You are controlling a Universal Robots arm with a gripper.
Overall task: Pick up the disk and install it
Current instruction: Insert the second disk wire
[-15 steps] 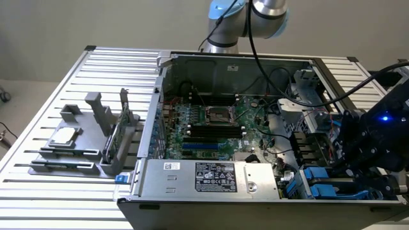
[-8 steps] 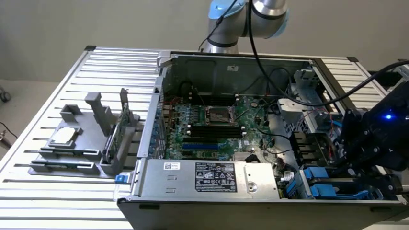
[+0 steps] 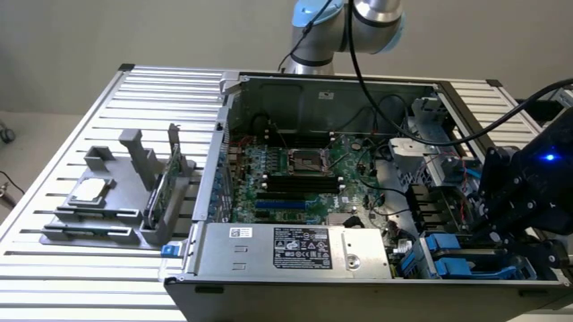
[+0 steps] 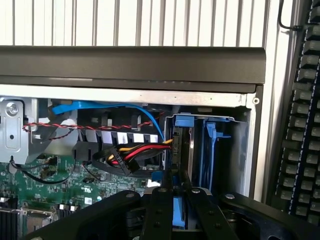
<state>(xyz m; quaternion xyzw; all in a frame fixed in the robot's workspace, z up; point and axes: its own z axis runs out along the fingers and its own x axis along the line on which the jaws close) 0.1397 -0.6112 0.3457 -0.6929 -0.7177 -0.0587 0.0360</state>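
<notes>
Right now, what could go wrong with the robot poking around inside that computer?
The gripper hangs over the drive bay with something blue between its fingers, probably the disk. Tilted, it might jam against the bay's metal wall. The red, yellow and black cable bundle lies close beside the bay and could get snagged or pinched.

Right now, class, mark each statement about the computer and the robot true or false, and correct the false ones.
1. The computer case is open, with the motherboard exposed. True.
2. The gripper hangs over the grey holder. False: it is at the drive bay, at the exterior view's right.
3. The blue carrier of the disk sits between the gripper's fingers. True.
4. The small silver chip lies inside the case. False: it lies on the grey holder outside it.
</notes>
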